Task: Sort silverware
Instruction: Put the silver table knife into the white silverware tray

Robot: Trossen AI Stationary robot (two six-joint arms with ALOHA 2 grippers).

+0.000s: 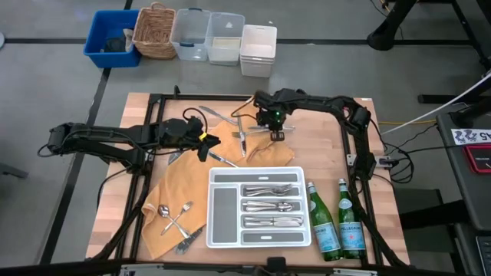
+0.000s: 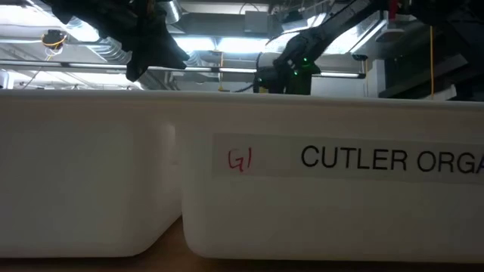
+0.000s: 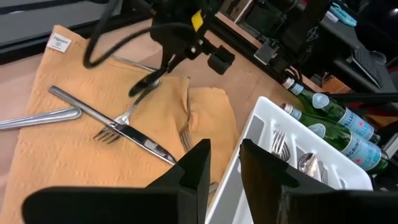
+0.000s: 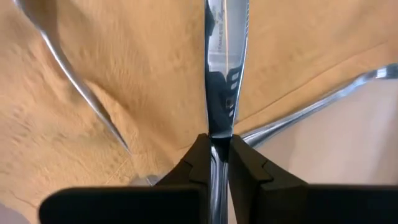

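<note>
Silver forks, spoons and knives lie loose on an orange cloth (image 1: 184, 192); others lie in the white divided tray (image 1: 215, 230). My right gripper (image 1: 274, 134) is over the cloth's far part, shut on a table knife (image 4: 225, 68); it also shows in the left wrist view (image 3: 168, 59). My left gripper (image 1: 209, 147) hovers slightly open and empty over the cloth by the tray's far left corner (image 3: 225, 163). A knife (image 3: 134, 134) lying across a fork (image 3: 118, 124) rests on the cloth ahead of it. A spoon (image 1: 163, 209) and fork (image 1: 182, 215) lie at the cloth's near left. My right gripper pinches the knife between its two fingers at the narrow part (image 4: 218, 127) where the blade meets the handle. The handle runs back between the fingers and the blade points away from them, along them. In the left wrist view the knife (image 3: 146, 81) slants down toward the cloth.
Two green glass bottles (image 1: 324, 226) (image 1: 350, 222) lie right of the tray. Bins and a basket (image 1: 192, 34) sit on the floor beyond the table's far edge. In the low view the tray's white wall (image 2: 242, 189) fills most of the picture.
</note>
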